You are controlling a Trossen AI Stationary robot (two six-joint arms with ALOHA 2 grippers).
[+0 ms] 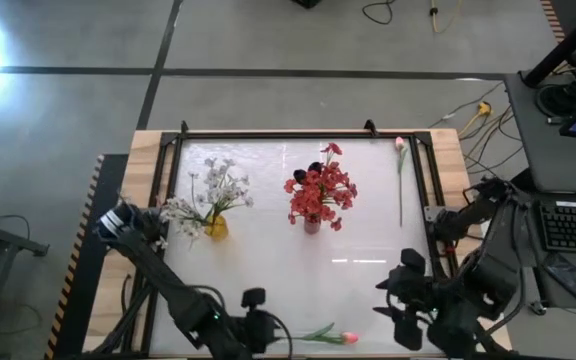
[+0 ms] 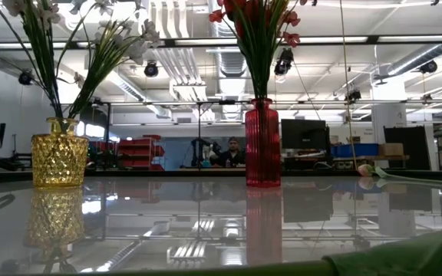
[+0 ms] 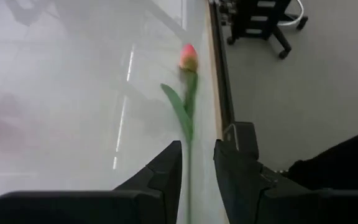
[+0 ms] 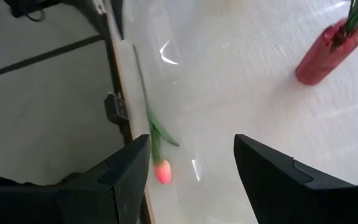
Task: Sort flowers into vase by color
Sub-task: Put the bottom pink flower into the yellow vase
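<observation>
A pink tulip (image 1: 333, 337) with a green stem and leaf lies flat by the table's near edge, bud toward the right. My left gripper (image 3: 197, 168) is well above its stem end. It is open with a narrow gap, and the stem (image 3: 188, 140) lies well below the fingers. My right gripper (image 4: 191, 168) is about half open, right of the bud (image 4: 161, 171) and above it. A second pink tulip (image 1: 400, 180) lies by the right edge. White sprays stand in the yellow vase (image 1: 215, 226). Red sprays and dark buds stand in the red vase (image 1: 312, 224).
A black frame (image 1: 268, 134) borders the white table top. The near edge rail (image 3: 219, 93) runs close beside the tulip. Both vases stand mid-table, left and centre, with bare table between them and the near edge. The second tulip's bud (image 2: 367, 170) shows in the low view.
</observation>
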